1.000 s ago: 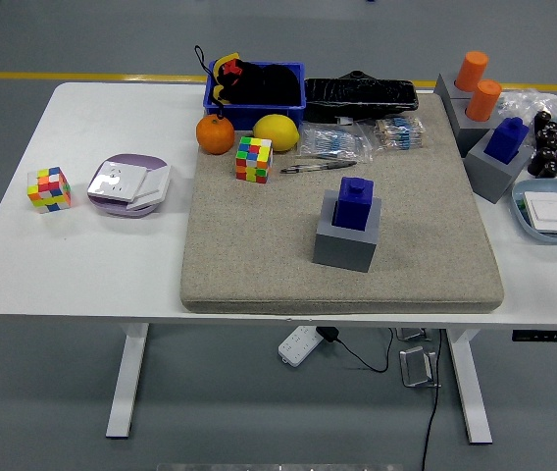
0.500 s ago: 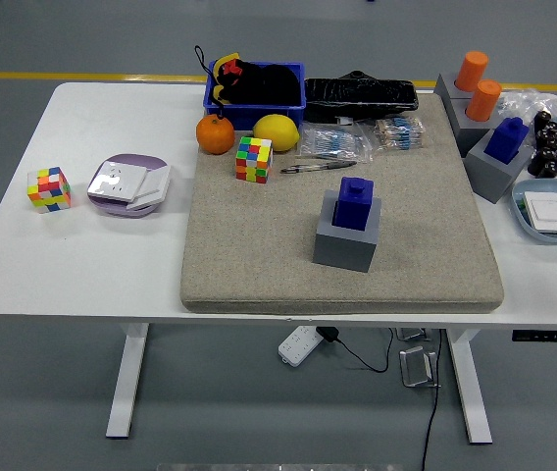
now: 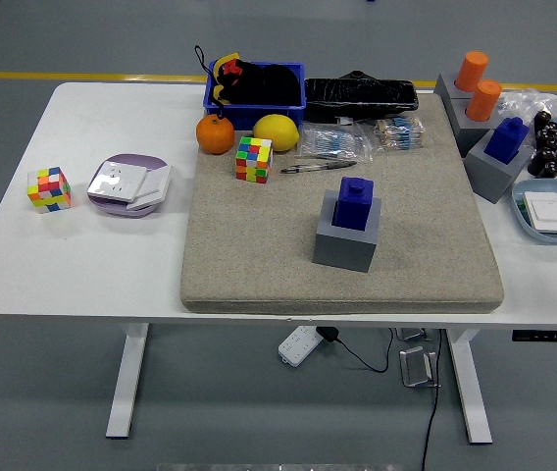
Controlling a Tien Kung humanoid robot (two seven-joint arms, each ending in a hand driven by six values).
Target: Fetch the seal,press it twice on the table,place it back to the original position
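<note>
Neither of my hands is showing in the head view, so can't tell their state. Blue seal (image 3: 355, 203) is sitting upright in its grey block holder (image 3: 346, 240), mid-mat on the beige felt mat (image 3: 259, 265). A pen (image 3: 316, 167) is lying just behind it; a colour cube (image 3: 254, 159) is sitting at mat's far left.

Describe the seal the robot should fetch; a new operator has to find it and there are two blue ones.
Start from the beige felt mat covering the table's middle. Near its centre stands a grey block holder, alone on open mat, with the blue seal upright in its top. The other blue seal sits in a grey holder off the mat's right edge, beside two orange cylinders.
</note>
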